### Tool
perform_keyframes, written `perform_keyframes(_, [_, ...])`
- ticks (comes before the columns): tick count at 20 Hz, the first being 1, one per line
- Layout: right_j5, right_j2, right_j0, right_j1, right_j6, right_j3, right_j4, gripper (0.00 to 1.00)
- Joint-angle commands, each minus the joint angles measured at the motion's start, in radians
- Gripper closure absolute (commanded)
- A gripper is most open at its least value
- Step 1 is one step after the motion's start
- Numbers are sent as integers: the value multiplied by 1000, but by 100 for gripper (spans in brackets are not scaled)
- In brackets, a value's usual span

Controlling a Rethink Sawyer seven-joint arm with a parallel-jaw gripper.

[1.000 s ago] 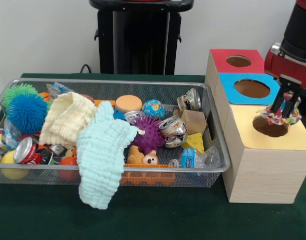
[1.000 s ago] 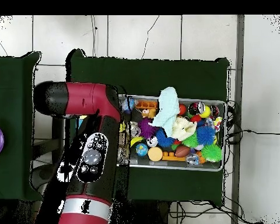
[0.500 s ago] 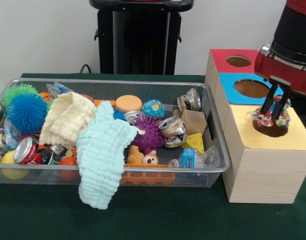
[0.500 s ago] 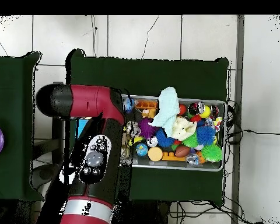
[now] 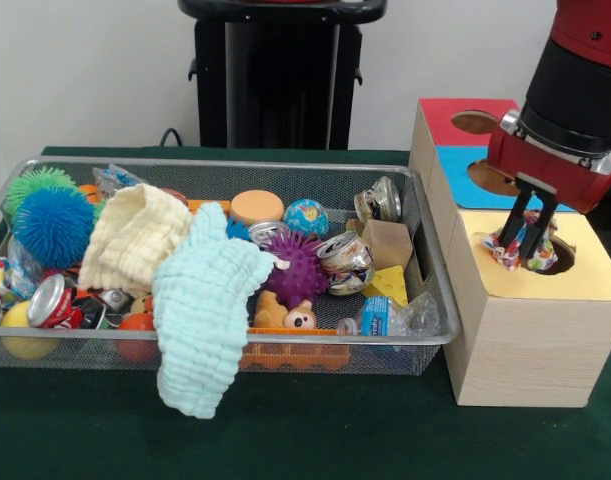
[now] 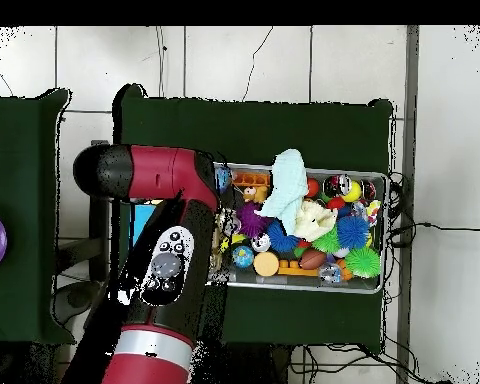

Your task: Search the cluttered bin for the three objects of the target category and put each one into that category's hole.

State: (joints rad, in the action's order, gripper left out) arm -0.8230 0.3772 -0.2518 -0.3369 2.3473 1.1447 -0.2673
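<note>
In the front view my gripper (image 5: pixel 526 240) hangs over the round hole (image 5: pixel 547 256) in the yellow top (image 5: pixel 585 278) of the wooden box. It is shut on a small colourful patterned cloth (image 5: pixel 508 248), which sits at the hole's left rim, partly inside. The wire bin (image 5: pixel 433 300) to the left holds a mint cloth (image 5: pixel 205 300) draped over its front rim and a cream cloth (image 5: pixel 135 235). In the overhead view the red arm (image 6: pixel 164 270) covers the box and the gripper; the bin (image 6: pixel 380 182) lies to its right.
The box also has a blue top (image 5: pixel 465 185) and a red top (image 5: pixel 450 108), each with a hole. The bin is packed with spiky balls (image 5: pixel 297 268), crushed cans (image 5: pixel 345 255), a wooden block (image 5: pixel 387 243) and small toys. A black pedestal (image 5: pixel 280 75) stands behind.
The gripper has moved left and down with the patterned cloth, from the hole's right side to its left rim. In the overhead view the arm has swung a little to the right.
</note>
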Motion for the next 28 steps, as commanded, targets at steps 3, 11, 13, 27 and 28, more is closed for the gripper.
perform_keyframes(3, [109,-67,52,115,222,69,-32,100])
perform_keyframes(11, [119,-101,61,106,193,94,-66,100])
perform_keyframes(13, [130,-109,62,114,188,90,-74,100])
perform_keyframes(27, [189,-155,74,172,156,47,-125,100])
perform_keyframes(28, [191,-161,76,173,153,46,-129,100])
